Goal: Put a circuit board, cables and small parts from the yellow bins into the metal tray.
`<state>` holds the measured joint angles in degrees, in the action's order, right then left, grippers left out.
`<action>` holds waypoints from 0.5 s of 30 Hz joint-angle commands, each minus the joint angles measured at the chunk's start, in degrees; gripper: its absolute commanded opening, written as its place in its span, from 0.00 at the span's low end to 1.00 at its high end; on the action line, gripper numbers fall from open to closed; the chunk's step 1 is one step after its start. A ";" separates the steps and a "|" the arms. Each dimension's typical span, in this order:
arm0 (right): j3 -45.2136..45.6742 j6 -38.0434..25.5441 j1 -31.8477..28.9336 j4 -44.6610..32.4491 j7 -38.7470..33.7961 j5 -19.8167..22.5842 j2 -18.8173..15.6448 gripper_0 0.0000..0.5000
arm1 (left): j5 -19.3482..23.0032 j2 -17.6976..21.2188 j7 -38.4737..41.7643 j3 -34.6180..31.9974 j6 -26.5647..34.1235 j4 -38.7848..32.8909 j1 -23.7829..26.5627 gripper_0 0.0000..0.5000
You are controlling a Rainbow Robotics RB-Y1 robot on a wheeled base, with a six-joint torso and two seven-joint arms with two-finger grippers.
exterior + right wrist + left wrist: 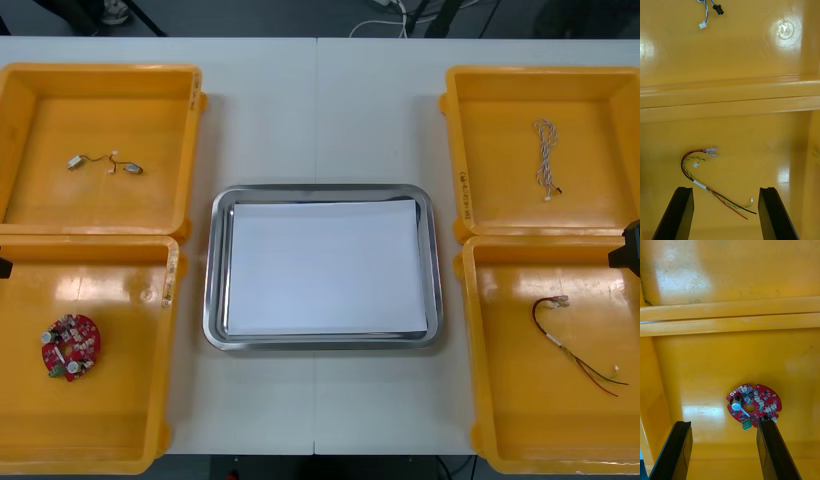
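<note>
The round red circuit board (70, 346) lies in the smooth yellow plastic bin (110, 420), lower left, by the wide-open left end effector (723, 423). The right end effector (726, 189), wide too, hangs over the thin red-and-yellow cable (700, 184).

1. No writing, brand or number was legible anywhere.
2. Strip labels (170, 272) on the yellow bins' (100, 72) walls were too small to read.
3. A round moulded stamp (785, 30) on one bin floor was unreadable.
</note>
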<state>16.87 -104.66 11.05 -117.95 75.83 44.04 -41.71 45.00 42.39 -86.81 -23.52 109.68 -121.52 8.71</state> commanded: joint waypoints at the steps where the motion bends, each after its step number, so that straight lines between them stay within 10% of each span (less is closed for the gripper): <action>1: 1.06 -0.28 -0.32 -0.53 1.33 -0.27 0.31 1.00 | -0.17 0.15 0.42 -1.80 0.32 -1.70 -0.89 1.00; 15: 1.06 -0.28 -0.32 -0.53 1.33 -0.27 0.31 1.00 | -0.17 0.15 0.42 -1.80 0.32 -1.70 -0.89 1.00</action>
<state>16.87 -104.66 11.05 -117.95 75.83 44.04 -41.71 45.00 42.39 -86.81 -23.52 109.68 -121.52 8.71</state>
